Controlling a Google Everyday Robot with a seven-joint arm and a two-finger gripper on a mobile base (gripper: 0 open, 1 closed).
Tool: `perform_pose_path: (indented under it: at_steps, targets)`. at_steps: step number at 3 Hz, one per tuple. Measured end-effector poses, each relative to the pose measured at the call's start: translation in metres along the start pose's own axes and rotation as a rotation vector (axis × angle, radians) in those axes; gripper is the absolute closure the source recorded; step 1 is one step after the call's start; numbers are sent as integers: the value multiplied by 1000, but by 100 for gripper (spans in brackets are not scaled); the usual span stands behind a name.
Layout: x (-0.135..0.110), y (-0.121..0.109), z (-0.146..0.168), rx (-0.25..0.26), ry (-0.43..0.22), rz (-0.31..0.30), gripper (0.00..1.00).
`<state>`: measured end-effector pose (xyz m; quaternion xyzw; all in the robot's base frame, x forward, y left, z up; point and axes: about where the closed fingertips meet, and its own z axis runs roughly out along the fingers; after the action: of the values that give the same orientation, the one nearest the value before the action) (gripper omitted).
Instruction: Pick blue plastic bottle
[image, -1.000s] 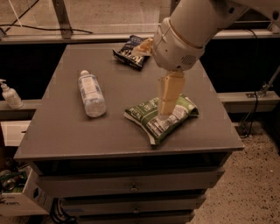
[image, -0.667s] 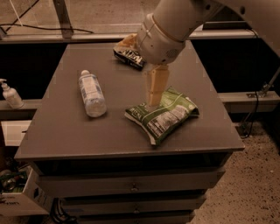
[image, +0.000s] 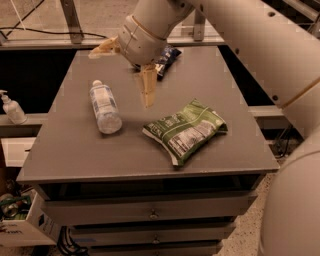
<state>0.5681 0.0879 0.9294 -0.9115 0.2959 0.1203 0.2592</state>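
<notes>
The blue plastic bottle (image: 105, 108) lies on its side on the left half of the grey table (image: 75, 160), white cap pointing away from me. My gripper (image: 120, 80) hangs over the table just right of and behind the bottle, not touching it. It is open and empty, with one tan finger (image: 148, 90) pointing down and the other (image: 103, 48) sticking out to the left. The white arm comes in from the upper right.
A green chip bag (image: 185, 130) lies right of centre on the table. A dark chip bag (image: 168, 55) lies at the far edge, partly behind the arm. A small white pump bottle (image: 11, 108) stands on a shelf to the left. Drawers (image: 150, 212) sit below the tabletop.
The arm has swung left, from over the green chip bag towards the bottle. A second finger still shows, spread to the left. The bottle and bags have not moved.
</notes>
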Motion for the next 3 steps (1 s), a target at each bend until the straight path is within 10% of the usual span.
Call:
perform_pose_path:
  at_steps: [1, 3]
  targets:
    - [-10, -19, 25, -30, -27, -165, 0]
    - [-15, -20, 27, -72, 36, -261, 0]
